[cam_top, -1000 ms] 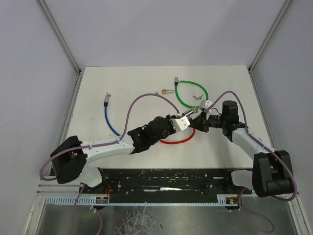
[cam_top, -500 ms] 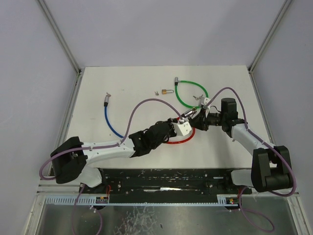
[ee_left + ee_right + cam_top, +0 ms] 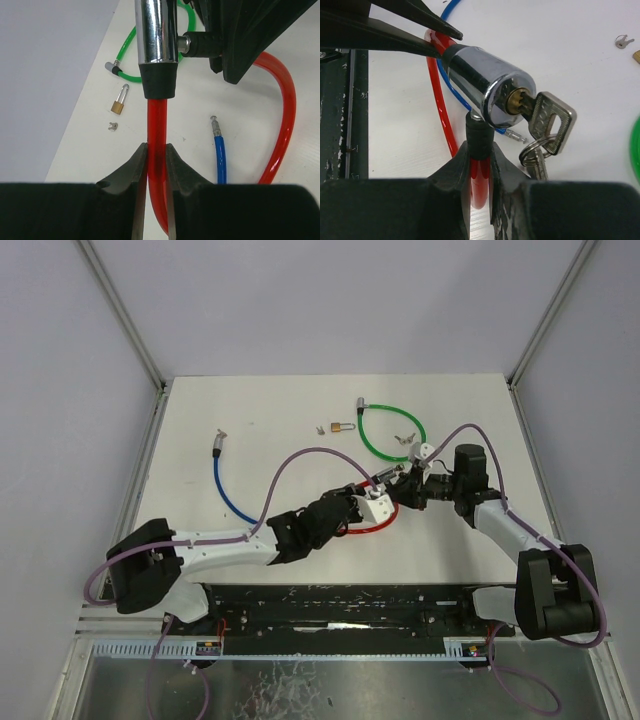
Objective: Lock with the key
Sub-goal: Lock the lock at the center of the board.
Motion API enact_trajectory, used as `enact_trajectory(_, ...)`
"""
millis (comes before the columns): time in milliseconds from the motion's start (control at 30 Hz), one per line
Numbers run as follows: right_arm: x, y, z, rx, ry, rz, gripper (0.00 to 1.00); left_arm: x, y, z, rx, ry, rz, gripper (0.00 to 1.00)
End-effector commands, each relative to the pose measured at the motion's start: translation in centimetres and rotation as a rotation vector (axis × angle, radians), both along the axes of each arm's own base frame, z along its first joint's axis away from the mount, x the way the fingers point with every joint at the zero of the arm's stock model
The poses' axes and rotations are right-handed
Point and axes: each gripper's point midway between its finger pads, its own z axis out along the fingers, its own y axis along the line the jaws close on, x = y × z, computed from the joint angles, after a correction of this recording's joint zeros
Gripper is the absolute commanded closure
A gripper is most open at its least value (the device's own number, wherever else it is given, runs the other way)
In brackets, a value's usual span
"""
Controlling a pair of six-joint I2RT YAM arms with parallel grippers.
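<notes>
A red cable lock (image 3: 365,529) with a chrome cylinder (image 3: 480,80) is held off the table between both arms at mid-table. My left gripper (image 3: 156,150) is shut on the red cable just below the cylinder's black collar. My right gripper (image 3: 480,147) is shut on the cable's other end, on its black sleeve, which meets the side of the cylinder. A silver key (image 3: 547,120) sits in the brass keyhole. A ring with a second key hangs from it. In the top view the left gripper (image 3: 372,498) and right gripper (image 3: 402,487) stand close together.
A green cable lock (image 3: 385,435) lies at the back right with small keys (image 3: 404,438) beside it. A brass padlock (image 3: 343,427) and a tiny key (image 3: 320,428) lie at the back centre. A blue cable (image 3: 225,485) curves along the left.
Both grippers, still on the red lock, have shifted slightly toward the near edge. The right wrist swung a little left and back. Neither grip has changed.
</notes>
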Motion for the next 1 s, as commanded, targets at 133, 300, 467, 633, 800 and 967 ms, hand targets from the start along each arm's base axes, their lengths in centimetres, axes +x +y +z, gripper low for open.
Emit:
enact_trajectory(133,0.8,0.1,1.4,0.043,-0.108,-0.023,1.0,-1.9,0.0,-3.7,0.111,0.038,-0.075,1.0)
enact_trajectory(300,0.6,0.2,3.5,0.072,-0.228,-0.009,1.0,-2.3,-0.6,-3.8,0.197,-0.011,-0.083,1.0)
enact_trajectory(467,0.8,0.0,2.4,0.058,-0.246,-0.024,1.0,-2.3,-1.1,-3.6,0.221,-0.022,-0.092,1.0)
enact_trajectory(633,0.4,-0.2,-0.3,0.026,-0.171,-0.03,0.96,-2.5,-1.4,-5.2,0.261,0.008,-0.109,1.0)
enact_trajectory(800,0.0,-0.7,-0.7,0.003,-0.127,-0.025,0.92,-2.7,-1.0,-6.3,0.266,0.051,-0.104,1.0)
enact_trajectory(967,-0.4,-1.2,-0.9,-0.03,-0.099,-0.009,0.83,-2.4,-0.2,-6.5,0.24,0.082,-0.071,1.0)
